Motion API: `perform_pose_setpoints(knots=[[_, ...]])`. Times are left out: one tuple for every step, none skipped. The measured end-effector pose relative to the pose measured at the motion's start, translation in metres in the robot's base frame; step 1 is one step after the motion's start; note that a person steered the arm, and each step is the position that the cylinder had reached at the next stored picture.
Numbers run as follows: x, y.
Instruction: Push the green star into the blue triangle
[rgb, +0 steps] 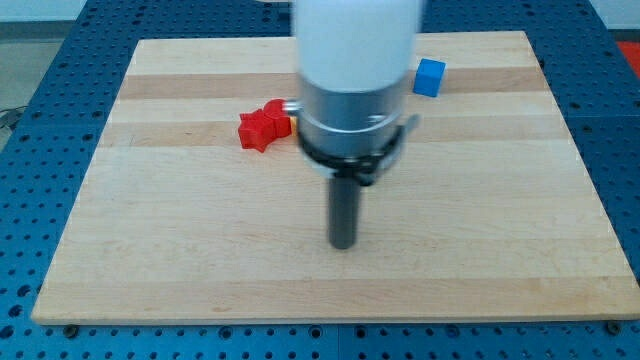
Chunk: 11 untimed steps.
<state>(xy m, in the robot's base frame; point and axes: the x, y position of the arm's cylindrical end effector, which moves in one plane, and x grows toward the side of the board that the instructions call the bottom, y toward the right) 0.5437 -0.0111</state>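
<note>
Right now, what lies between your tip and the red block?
Only bare wooden board in the camera view: my tip sits below-right of the red star-like block, untouching.

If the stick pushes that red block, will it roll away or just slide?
Probably slide. The red block looks chunky with a flat top and sits flat on the smooth wooden board, so rolling or tipping seems unlikely. Its notched sides may make it spin when pushed. My tip is apart from it, toward the view's bottom right.

Red star-shaped block (264, 127) left of centre on wooden board (180, 250), blue cube (429, 77) near top edge, well apart
</note>
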Motion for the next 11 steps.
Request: perform_pose_setpoints(knots=[[-0.047,-0.027],[-0.072,-0.039],[-0.093,-0.024],[-0.108,-0.009],[-0.117,-0.008],[-0.127,0.001],[-0.127,0.001],[-0.113,0.002],[-0.088,0.022],[-0.096,0.031],[-0.136,0.04]])
